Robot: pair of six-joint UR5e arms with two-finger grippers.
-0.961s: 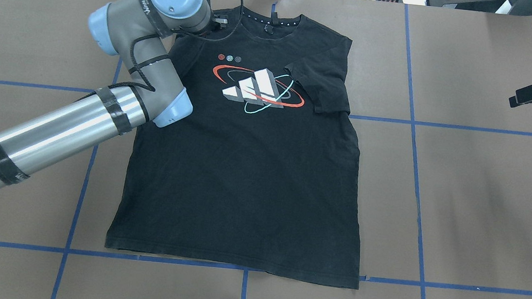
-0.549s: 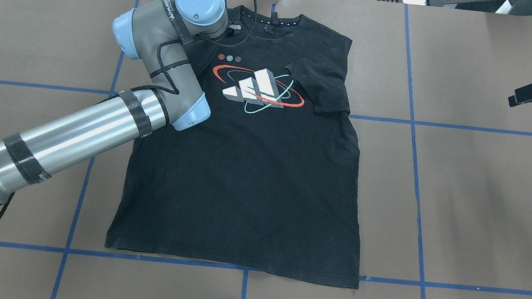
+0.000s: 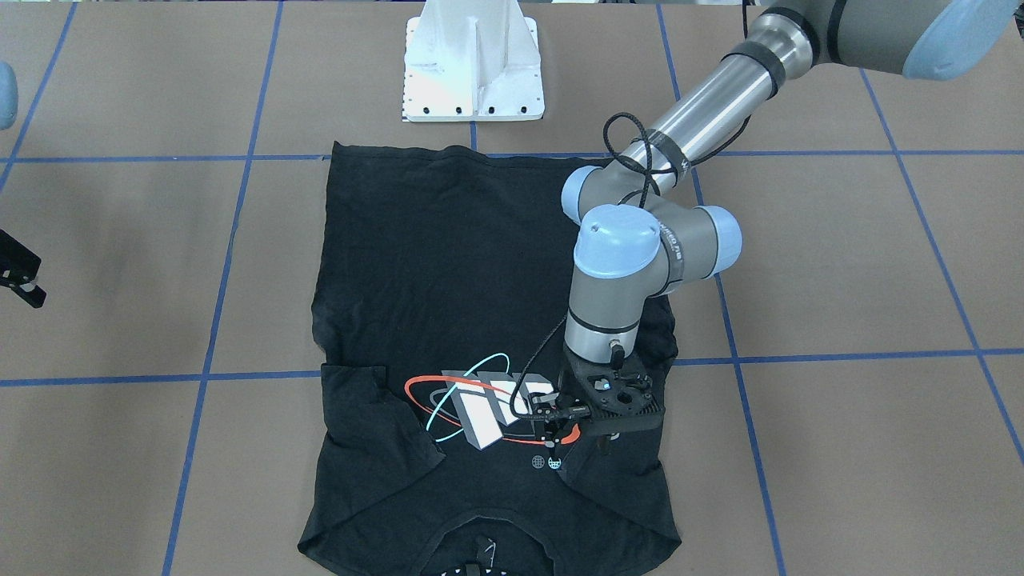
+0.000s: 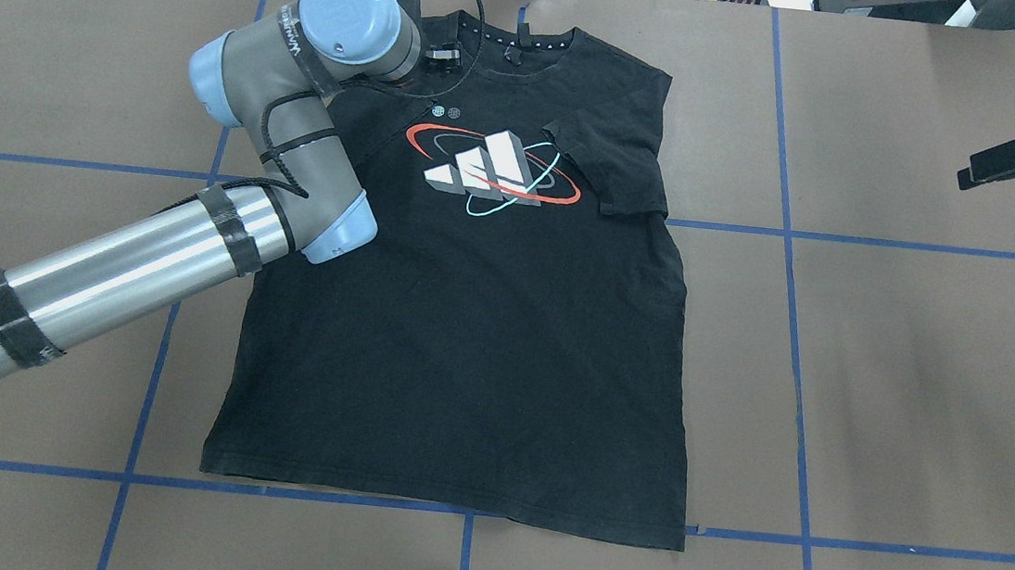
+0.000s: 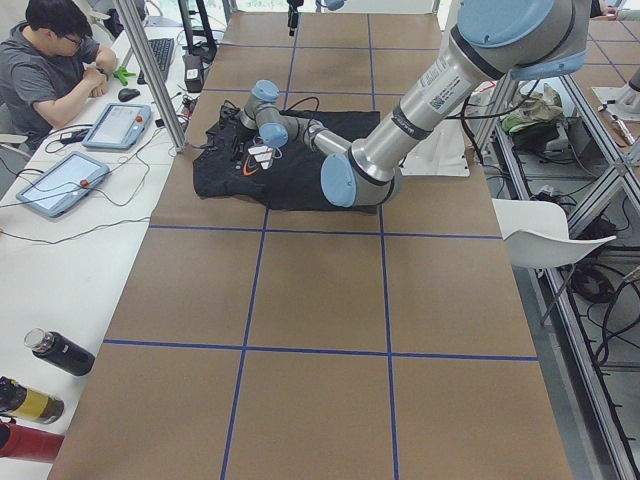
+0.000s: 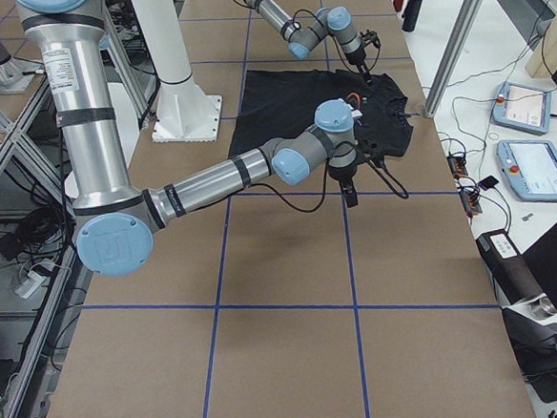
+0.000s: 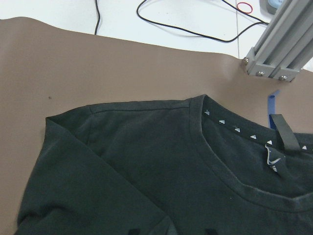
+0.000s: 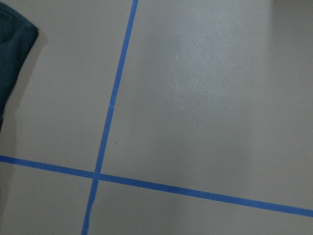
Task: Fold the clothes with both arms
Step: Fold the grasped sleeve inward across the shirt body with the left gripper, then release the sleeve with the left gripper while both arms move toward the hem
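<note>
The black T-shirt (image 4: 484,339) (image 3: 448,264) lies flat and logo up, its collar (image 7: 234,171) at the far table edge. One sleeve (image 4: 612,165) is folded in over the chest on my right side. The other sleeve (image 3: 616,480) is folded in diagonally beside the logo. My left gripper (image 3: 560,436) points down onto that fold's inner tip, and in the overhead view it is hidden under its wrist. Two dark fingertips (image 7: 132,231) show apart at the left wrist view's bottom edge, over cloth. My right gripper (image 4: 967,177) (image 3: 34,298) hovers off the shirt over bare table. Its jaw gap is not readable.
The white pedestal base (image 3: 472,72) stands just behind the hem. An aluminium post (image 7: 279,54) rises at the far edge by the collar. Blue tape lines (image 8: 107,112) grid the brown table. A person sits at a side desk (image 5: 50,60) with tablets.
My left wrist swung toward the collar, then back a little. The sleeve fold now covers the first of the small dots above the logo. My right gripper drifted slightly farther and inward.
</note>
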